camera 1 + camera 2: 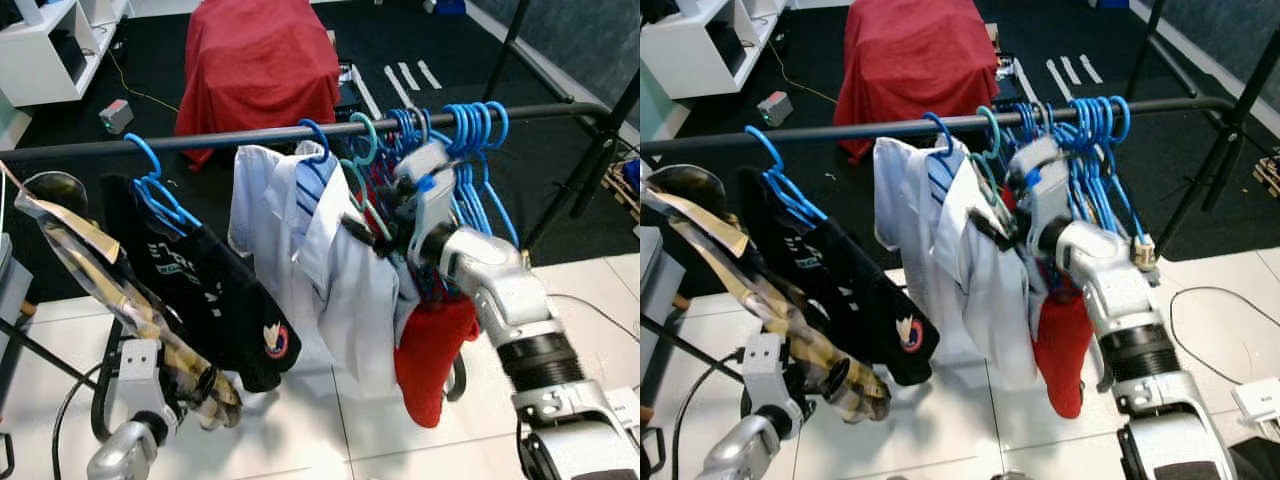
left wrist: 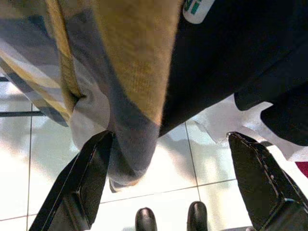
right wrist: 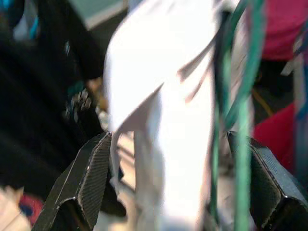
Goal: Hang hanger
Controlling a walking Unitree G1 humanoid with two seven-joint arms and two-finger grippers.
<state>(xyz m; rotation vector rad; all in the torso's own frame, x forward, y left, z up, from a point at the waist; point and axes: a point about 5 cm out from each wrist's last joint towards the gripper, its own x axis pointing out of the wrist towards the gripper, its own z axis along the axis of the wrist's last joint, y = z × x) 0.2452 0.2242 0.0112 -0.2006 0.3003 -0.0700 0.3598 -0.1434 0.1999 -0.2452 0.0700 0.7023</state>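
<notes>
Teal hanger: hooked on the black rail, beside the white shirt (among blue neighbours).
Right gripper: fingers spread apart, straddling shirt cloth and teal wire, gripping nothing.
Left gripper: fingers parted, low beneath a striped cloth.
Risk: pulling back could snag the shirt and drag the hook off.
Count: one teal hanger; garments, perhaps four; blue hangers too bunched to number.
</notes>
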